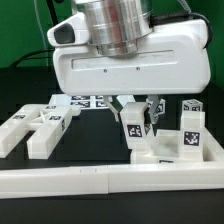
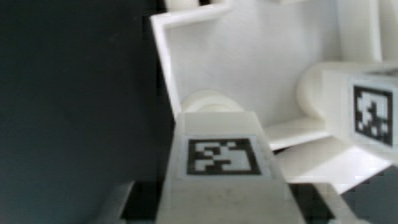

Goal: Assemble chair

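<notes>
The chair is in loose matte-white pieces with black-and-white tags. My gripper (image 1: 136,116) hangs over the exterior view's right half, shut on a tagged white post (image 1: 132,127) that stands upright between its fingers. In the wrist view the same post (image 2: 224,150) fills the gap between the dark fingers (image 2: 150,202), and my gripper (image 2: 228,208) closes on its sides. Beyond the post lie a white slab piece (image 2: 210,50) and a rounded tagged piece (image 2: 365,105). To the exterior view's right stands a cluster of tagged blocks (image 1: 182,135).
One more chair piece lies on the exterior view's left. A long white border rail (image 1: 105,181) runs along the front. The marker board (image 1: 92,102) lies flat behind the gripper. The table top is black.
</notes>
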### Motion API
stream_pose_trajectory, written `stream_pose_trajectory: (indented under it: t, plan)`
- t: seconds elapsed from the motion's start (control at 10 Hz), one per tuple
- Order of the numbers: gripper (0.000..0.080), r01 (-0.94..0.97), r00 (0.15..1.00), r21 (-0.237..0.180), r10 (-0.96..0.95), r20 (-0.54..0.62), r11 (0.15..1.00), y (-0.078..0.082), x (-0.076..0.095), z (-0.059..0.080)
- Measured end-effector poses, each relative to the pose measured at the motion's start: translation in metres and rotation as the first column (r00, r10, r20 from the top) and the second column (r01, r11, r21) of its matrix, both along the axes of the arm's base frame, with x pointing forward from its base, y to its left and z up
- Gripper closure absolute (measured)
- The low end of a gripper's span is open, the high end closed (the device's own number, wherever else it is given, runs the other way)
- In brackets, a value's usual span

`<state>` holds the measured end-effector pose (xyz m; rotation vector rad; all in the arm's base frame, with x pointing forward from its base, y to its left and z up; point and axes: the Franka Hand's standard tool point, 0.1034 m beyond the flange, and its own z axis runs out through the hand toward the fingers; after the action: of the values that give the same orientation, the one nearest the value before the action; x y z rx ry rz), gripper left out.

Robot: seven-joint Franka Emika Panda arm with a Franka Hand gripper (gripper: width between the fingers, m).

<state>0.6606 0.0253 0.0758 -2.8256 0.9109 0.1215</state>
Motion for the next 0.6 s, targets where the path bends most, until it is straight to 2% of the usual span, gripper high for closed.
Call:
stream_pose_trajectory:
  t: [0.1, 0.2, 0.4, 0.6]
  plan:
    - [0.0509, 0.160, 0.987, -0.003, -0.160, -0.022, 0.987, 0.005, 0.001, 0.000]
    - [0.0509, 0.210, 0.977, -0.005, -0.210, -0.028, 0.978, 0.007, 0.002, 0.000]
    - [0.0509, 0.427, 0.902, -0.022, -0.427, -0.068, 0.904, 0.015, 0.003, 0.000]
    - [0.0509, 0.557, 0.825, -0.041, -0.558, -0.092, 0.830, 0.020, 0.003, 0.000]
